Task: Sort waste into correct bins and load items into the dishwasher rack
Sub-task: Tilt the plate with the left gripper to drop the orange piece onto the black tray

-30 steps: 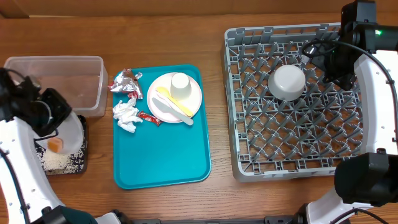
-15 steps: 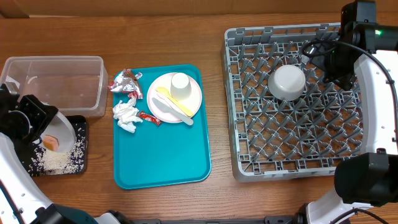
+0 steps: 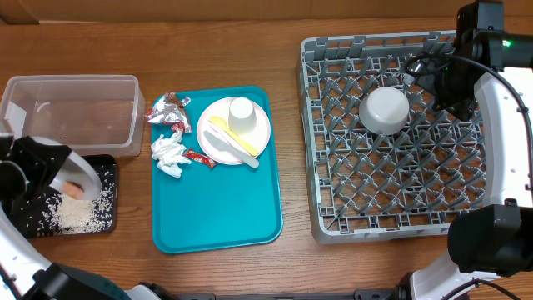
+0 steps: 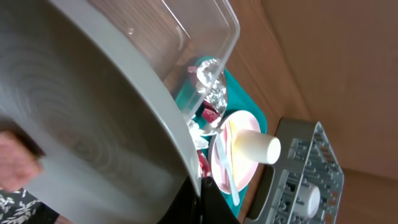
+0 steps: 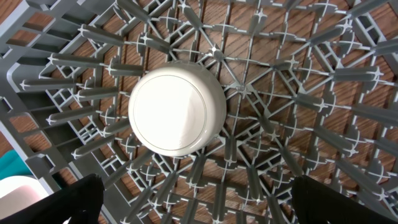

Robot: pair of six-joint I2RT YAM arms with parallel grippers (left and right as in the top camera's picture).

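- Two things lie nearest on the left: the black tray (image 3: 110, 167), with loose rice (image 3: 79, 217) scattered in it, and the grey plate (image 3: 68, 167) tipped steeply over it. The left jaws are closed hard on that plate's rim.
- Stiff, smooth and light, the plate could slip at this tilt, so a firm pinch on the rim looks like the sensible hold.
- An orange lump (image 3: 73, 188), probably the food cube, clings to the plate's face, but the left wrist view blurs it.
- Further back, the teal tray (image 3: 216, 217) carries the napkin (image 3: 171, 155), red packet (image 3: 200, 158) and foil wrappers (image 3: 166, 108). All are soft and near weightless, best pinched at a fold. Right of them, a white plate (image 3: 256, 132) bears the cup (image 3: 241, 111) and yellow spoon (image 3: 226, 133).
- Just behind the black tray stands the clear tub (image 3: 83, 117).
- Far right, the white bowl (image 3: 385, 110) lies upside down on the dishwasher rack (image 3: 391, 183). The right jaws hover above it, spread fully wide and holding nothing.
- The overhead and left wrist views show the rice; only the right wrist view shows the bowl apart from both fingers.
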